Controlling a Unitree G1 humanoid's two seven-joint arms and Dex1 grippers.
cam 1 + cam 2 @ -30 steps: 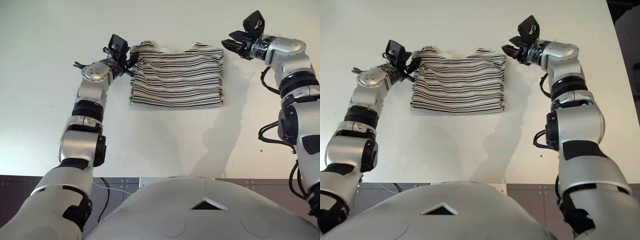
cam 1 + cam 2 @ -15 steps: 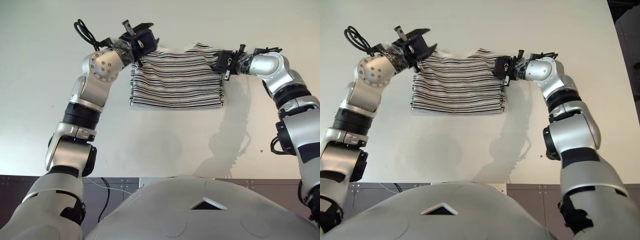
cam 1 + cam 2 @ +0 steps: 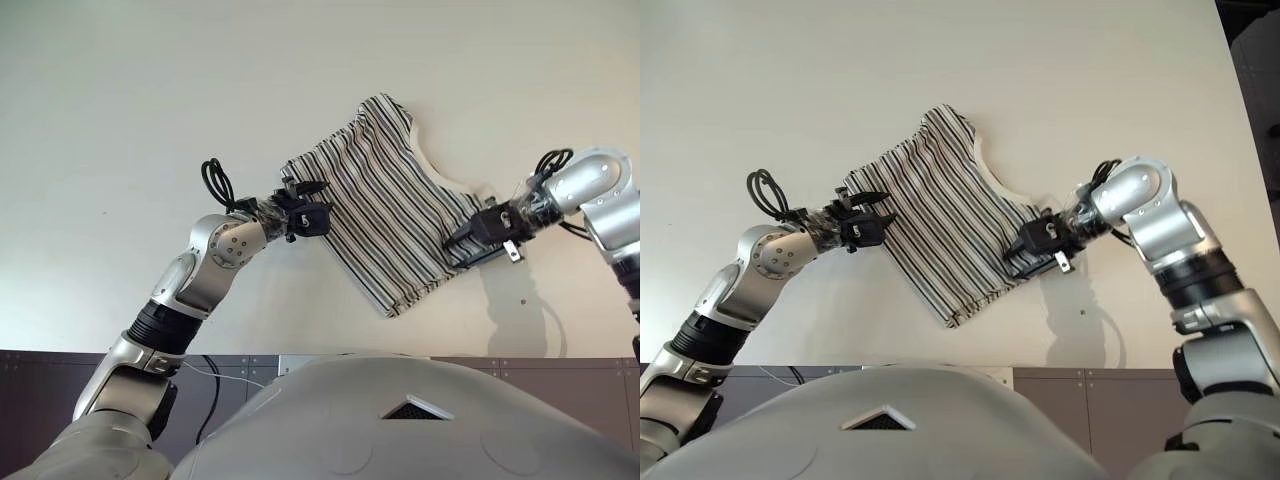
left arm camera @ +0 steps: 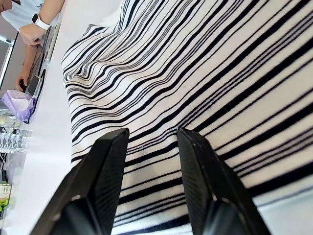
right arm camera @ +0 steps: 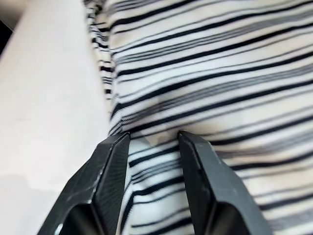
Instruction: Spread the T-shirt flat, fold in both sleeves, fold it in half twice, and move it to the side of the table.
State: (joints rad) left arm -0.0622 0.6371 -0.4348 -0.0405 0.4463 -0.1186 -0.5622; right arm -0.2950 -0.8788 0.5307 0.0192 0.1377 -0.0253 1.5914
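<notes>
Shirt (image 3: 385, 215): folded, askew on tabletop (image 3: 150, 100).
My left fingers (image 4: 105, 171): clamped on its edge.
My right fingers (image 5: 110, 171): clamped on the opposite edge.

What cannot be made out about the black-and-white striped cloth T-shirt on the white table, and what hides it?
Black-and-white striped T-shirt, eye views: the top layer hides the layers beneath, so their number is unclear.
Shirt's corner at the right gripper, eye views: the gripper covers it.
Shirt's edge at the left gripper, eye views: the gripper covers it.
Shirt's outline, both wrist views: cut off by the picture edges.
</notes>
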